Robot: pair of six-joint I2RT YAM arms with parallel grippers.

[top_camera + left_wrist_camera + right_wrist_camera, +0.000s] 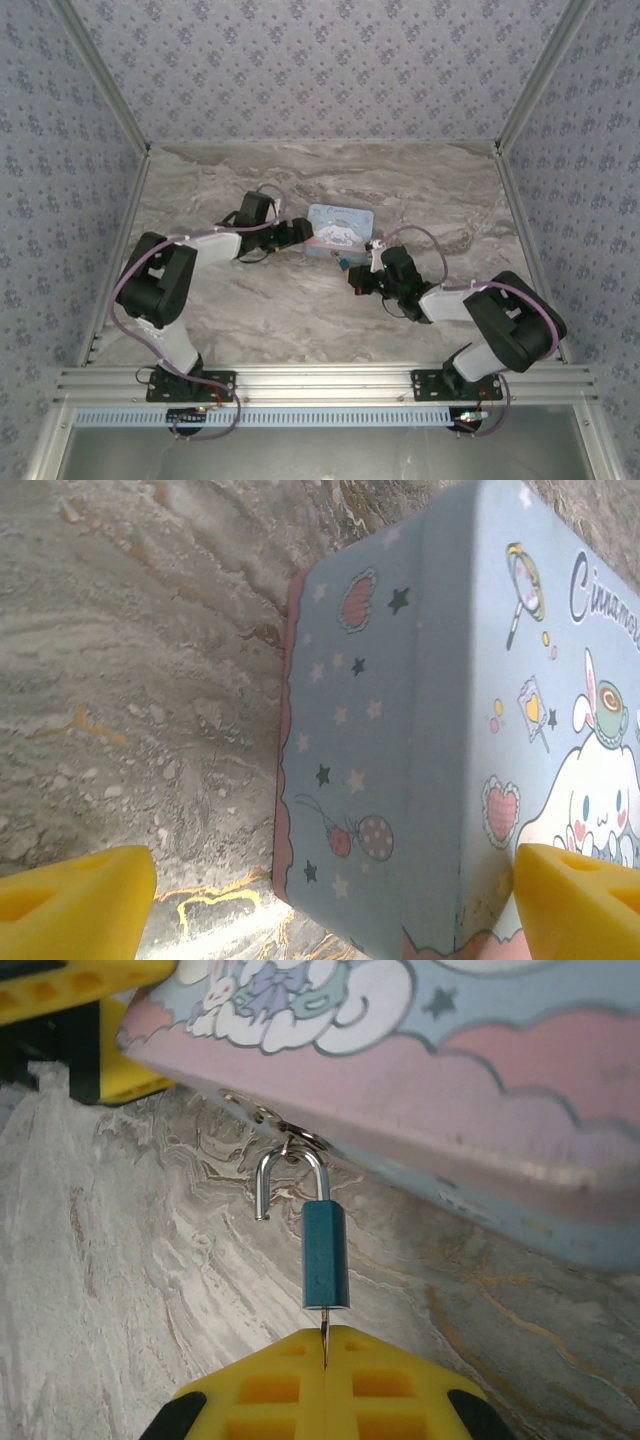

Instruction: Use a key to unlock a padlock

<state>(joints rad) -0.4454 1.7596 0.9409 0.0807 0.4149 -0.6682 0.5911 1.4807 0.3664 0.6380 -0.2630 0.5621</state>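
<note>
the padlock (325, 1255) hangs by its thin shackle (290, 1172) from a small ring (292, 1140) on the tin's (480, 1090) lower edge. one shackle leg looks free of the body, so it may already be sprung. the key (324, 1322) sticks out of the lock's end away from the tin, with the right gripper (325, 1345) pinched tight on it. the left gripper (330, 870) stands wide, a finger either side of the tin's short end. lock and key look light, hard, slick and tiny. the slim key could bend, so turn it gently. one padlock, one key, one tin, two grippers.
</note>
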